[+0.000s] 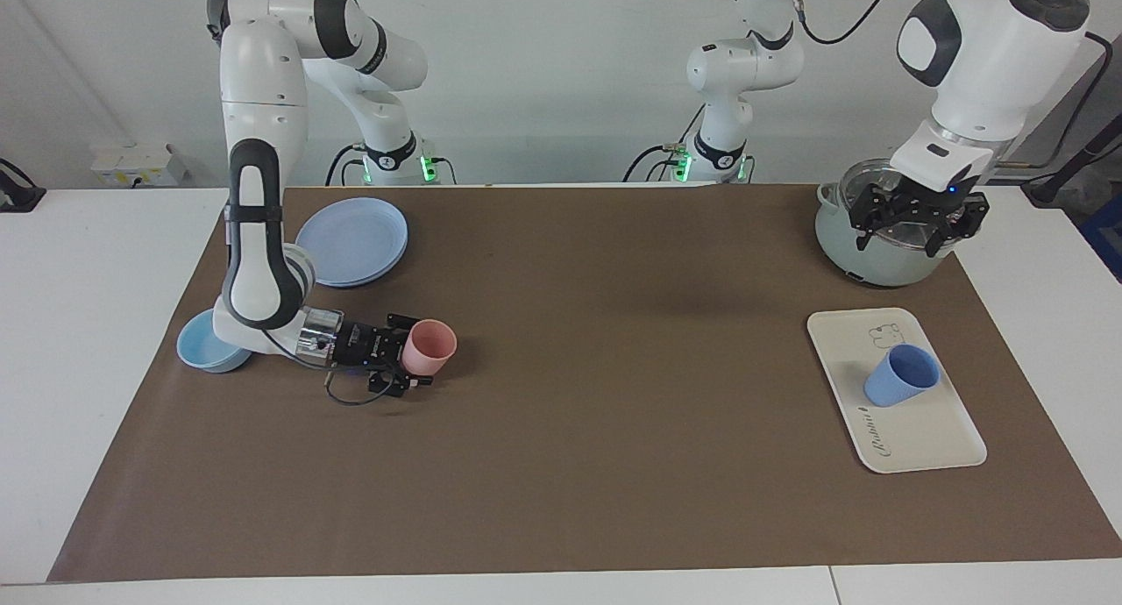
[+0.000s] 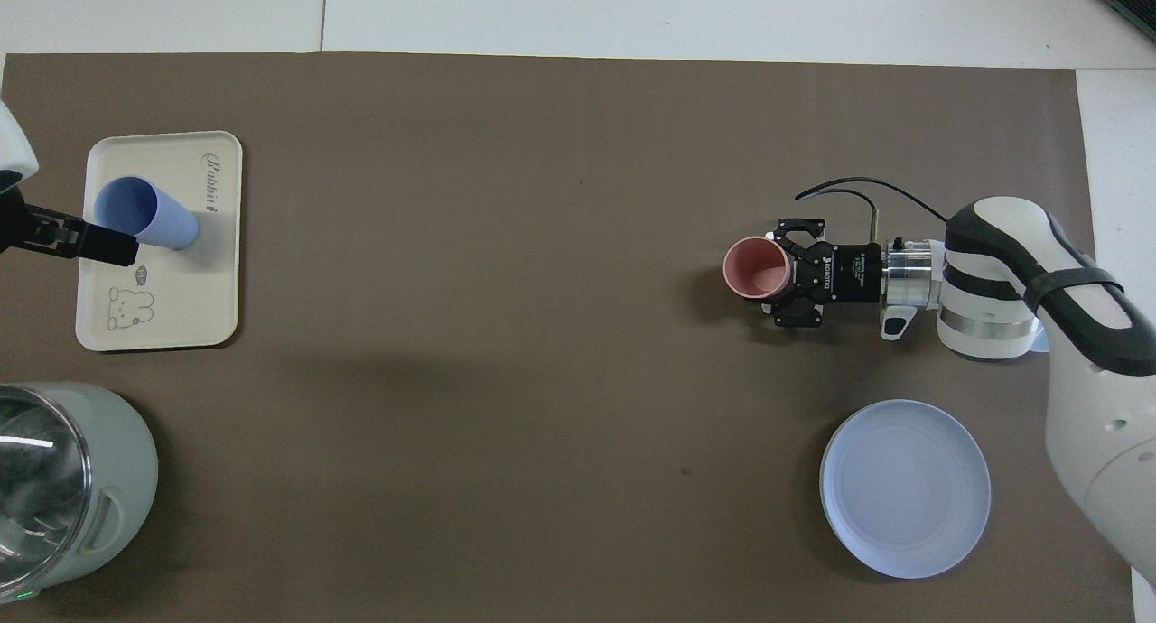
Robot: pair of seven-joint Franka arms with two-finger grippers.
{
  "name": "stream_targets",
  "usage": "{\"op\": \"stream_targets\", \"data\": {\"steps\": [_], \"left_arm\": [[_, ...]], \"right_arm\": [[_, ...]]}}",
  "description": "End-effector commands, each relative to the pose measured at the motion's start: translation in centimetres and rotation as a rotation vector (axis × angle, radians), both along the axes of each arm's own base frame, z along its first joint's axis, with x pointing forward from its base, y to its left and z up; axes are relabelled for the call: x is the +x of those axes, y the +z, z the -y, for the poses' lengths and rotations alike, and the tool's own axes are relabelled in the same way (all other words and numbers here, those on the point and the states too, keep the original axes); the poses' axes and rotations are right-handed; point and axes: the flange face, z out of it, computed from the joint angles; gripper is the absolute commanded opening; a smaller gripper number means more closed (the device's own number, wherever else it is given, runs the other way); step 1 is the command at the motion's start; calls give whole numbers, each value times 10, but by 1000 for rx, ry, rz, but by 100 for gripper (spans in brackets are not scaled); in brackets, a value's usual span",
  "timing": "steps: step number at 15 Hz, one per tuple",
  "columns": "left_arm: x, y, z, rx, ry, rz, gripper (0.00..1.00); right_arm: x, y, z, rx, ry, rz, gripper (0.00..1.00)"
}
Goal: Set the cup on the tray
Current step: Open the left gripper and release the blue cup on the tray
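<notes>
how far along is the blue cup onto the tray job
Looks done: the periwinkle-blue plastic tumbler stands upright on the flat cream-white rectangular tray. The open left gripper is raised clear, empty. The right gripper is shut on a pink plastic tumbler. For this cup, nothing visible remains.

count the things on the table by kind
tumblers: 2, periwinkle-blue plastic tumbler and pink plastic tumbler
trays: 1, cream-white rectangular tray
plate stacks: 1, round blue plates
bowls: 1, light-blue shallow bowl
pots: 1, pale green lidded pot
total: 6
</notes>
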Motion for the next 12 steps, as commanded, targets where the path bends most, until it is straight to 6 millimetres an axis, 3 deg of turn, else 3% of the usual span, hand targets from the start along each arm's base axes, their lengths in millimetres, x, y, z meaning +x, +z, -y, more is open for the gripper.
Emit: {"op": "stream_targets", "data": {"steps": [1,7,9,12], "left_arm": [[-10,7,13,27,0,-11,100],[-35,36,25,27,-2,-30,100],[-42,37,34,20,12,-67,100],[-55,41,25,0,40,-118,100]], "right_arm": [[-3,-8,5,-50,-35,29,0],[-6,-11,12,-108,-25,38,0],[-5,-8,13,-117,-21,44,0],[-6,-7,15,-148,6,49,0]]}}
